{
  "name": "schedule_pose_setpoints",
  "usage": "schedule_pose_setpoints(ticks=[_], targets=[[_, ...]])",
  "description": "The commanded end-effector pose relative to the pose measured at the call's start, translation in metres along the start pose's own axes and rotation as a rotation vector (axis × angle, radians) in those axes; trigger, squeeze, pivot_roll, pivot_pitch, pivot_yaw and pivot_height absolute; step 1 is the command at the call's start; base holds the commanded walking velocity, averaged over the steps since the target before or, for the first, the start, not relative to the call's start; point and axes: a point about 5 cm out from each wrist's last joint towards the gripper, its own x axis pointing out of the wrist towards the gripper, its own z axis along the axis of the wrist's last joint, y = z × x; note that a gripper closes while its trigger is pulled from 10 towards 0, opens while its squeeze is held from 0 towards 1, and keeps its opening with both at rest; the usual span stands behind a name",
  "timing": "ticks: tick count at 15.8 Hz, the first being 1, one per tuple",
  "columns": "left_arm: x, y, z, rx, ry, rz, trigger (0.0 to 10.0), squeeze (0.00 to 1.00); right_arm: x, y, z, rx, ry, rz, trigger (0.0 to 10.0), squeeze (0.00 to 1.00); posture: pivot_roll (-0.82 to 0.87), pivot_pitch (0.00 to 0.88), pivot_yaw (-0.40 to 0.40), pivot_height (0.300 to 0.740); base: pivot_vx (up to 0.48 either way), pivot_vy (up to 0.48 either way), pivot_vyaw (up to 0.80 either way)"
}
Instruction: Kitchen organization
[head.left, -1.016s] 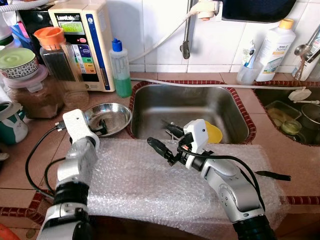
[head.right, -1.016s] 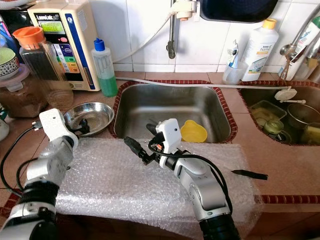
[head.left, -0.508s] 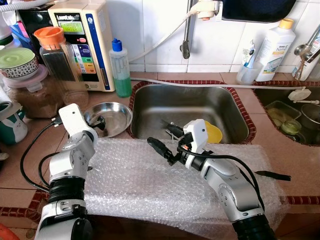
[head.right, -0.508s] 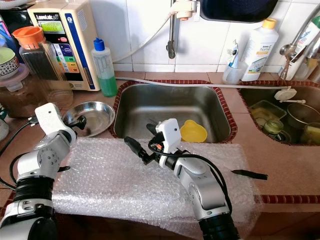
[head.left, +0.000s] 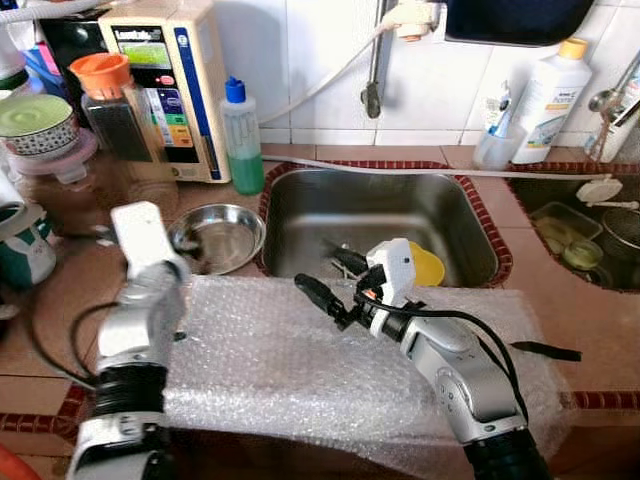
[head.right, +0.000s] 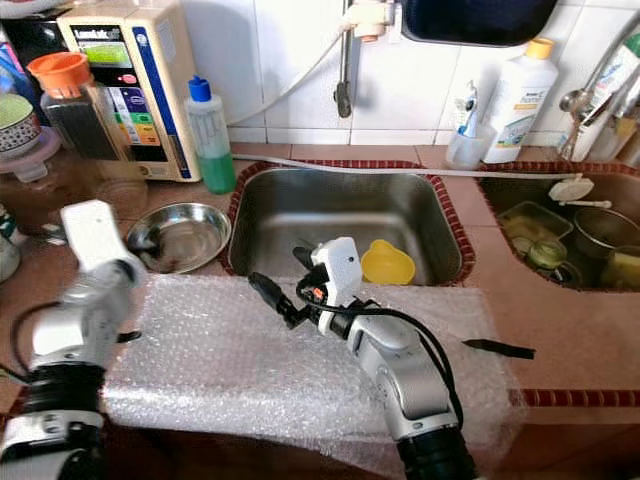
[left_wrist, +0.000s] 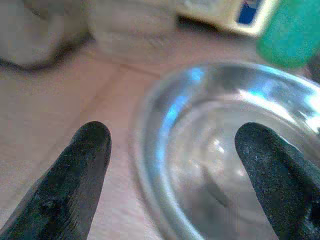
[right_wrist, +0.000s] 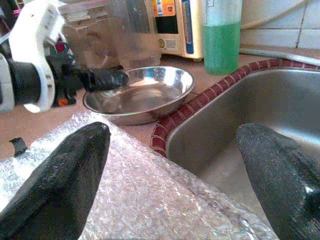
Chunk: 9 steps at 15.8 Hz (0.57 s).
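A shallow steel bowl (head.left: 215, 237) sits on the tiled counter, left of the sink (head.left: 300, 215). My left gripper (left_wrist: 172, 135) is open at the bowl's near left rim, with one finger over the counter and the other over the bowl's inside. It holds nothing. From the right wrist view the left gripper (right_wrist: 102, 78) reaches just to that rim. A sheet of bubble wrap (head.left: 280, 360) covers the counter's front. My right gripper (head.left: 330, 278) hovers open and empty over the wrap's far edge by the sink, pointing toward the bowl (right_wrist: 140, 92).
A yellow cup (head.left: 430, 266) and utensils lie in the sink. A green soap bottle (head.left: 242, 140), a water machine (head.left: 165, 85) and jars (head.left: 115, 120) stand behind the bowl. A second basin (head.left: 590, 230) is at right. A black tool (head.left: 545, 350) lies on the wrap's right end.
My left arm has risen slightly, its fingers staying at the bowl's rim. The right arm has stayed put.
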Motion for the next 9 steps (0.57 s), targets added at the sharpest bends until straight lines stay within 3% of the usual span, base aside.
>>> schedule_pose_setpoints(ticks=[1,3,4,5,9], targets=[[0.002,-0.005,-0.005,-0.007,0.047,-0.039,10.0,0.0,0.001,-0.003,0.006,-0.023,-0.012,-0.01,10.0,0.98,-0.03,0.0,0.036,0.74,0.0,0.0,0.0],[0.003,-0.006,-0.017,-0.014,0.106,-0.045,10.0,0.0,0.001,-0.003,0.007,-0.025,-0.016,-0.015,10.0,0.98,-0.04,0.0,0.046,0.74,0.0,0.0,0.0],[0.004,-0.002,-0.021,-0.029,0.117,-0.023,0.7,0.0,0.001,-0.003,0.007,-0.024,-0.018,-0.018,10.0,0.98,-0.04,0.0,0.048,0.74,0.0,0.0,0.0],[0.004,0.003,-0.027,-0.051,0.137,-0.005,0.0,0.0,0.0,-0.003,0.006,-0.023,-0.019,-0.02,10.0,0.98,-0.05,0.0,0.049,0.74,0.0,0.0,0.0],[0.005,0.015,-0.038,-0.085,0.18,0.033,0.0,0.0,0.0,-0.003,0.006,-0.023,-0.019,-0.023,10.0,0.98,-0.04,0.0,0.047,0.74,0.0,0.0,0.0]])
